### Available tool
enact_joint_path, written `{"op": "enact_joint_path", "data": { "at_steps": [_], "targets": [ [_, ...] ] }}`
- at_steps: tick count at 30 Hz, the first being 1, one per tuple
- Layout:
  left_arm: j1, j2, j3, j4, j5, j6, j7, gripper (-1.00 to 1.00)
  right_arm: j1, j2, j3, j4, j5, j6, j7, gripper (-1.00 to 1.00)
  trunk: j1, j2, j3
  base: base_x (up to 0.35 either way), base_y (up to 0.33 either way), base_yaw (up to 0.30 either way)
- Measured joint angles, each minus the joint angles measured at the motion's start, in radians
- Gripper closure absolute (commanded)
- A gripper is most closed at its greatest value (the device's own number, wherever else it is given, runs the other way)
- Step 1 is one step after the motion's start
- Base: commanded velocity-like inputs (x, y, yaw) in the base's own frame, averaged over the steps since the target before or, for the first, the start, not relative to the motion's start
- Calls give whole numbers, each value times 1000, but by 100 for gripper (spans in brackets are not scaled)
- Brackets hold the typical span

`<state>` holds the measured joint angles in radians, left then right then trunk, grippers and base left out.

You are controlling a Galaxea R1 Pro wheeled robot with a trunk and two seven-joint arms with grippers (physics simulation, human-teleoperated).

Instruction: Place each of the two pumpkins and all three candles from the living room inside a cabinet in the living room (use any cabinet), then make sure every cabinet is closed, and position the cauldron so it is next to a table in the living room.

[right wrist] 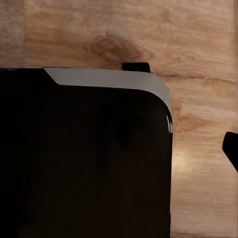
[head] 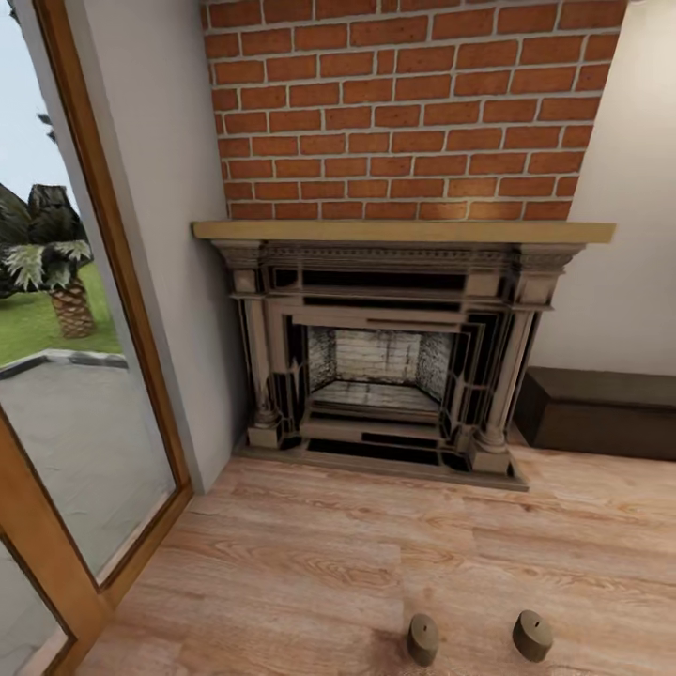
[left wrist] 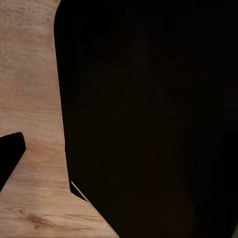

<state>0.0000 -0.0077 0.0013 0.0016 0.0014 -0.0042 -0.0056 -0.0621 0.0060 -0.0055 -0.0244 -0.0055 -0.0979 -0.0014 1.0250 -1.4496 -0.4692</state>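
Living room: light wood plank floor, red brick chimney above an ornate dark fireplace with a pale wood mantel. Glazed door to the left, palm outside. End of the low dark brown cabinet stood against the wall right of the fireplace, fronts shut. Wrist views gave dark robot body over floor; state of either tool could not be told.

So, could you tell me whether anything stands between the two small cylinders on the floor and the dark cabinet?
Nothing visible does. Bare floor runs from the left cylinder and the right cylinder to the cabinet. The fireplace sits to the left of that path.
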Motion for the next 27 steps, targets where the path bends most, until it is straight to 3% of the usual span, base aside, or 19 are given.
{"op": "enact_joint_path", "data": {
  "at_steps": [27],
  "targets": [
    [0, 0, 0, 0, 0, 0, 0, -100, 0, 0, 0, 1, 0, -1, 0, -100, 0, 0, 0, 0, 0, -296]
  ]
}}
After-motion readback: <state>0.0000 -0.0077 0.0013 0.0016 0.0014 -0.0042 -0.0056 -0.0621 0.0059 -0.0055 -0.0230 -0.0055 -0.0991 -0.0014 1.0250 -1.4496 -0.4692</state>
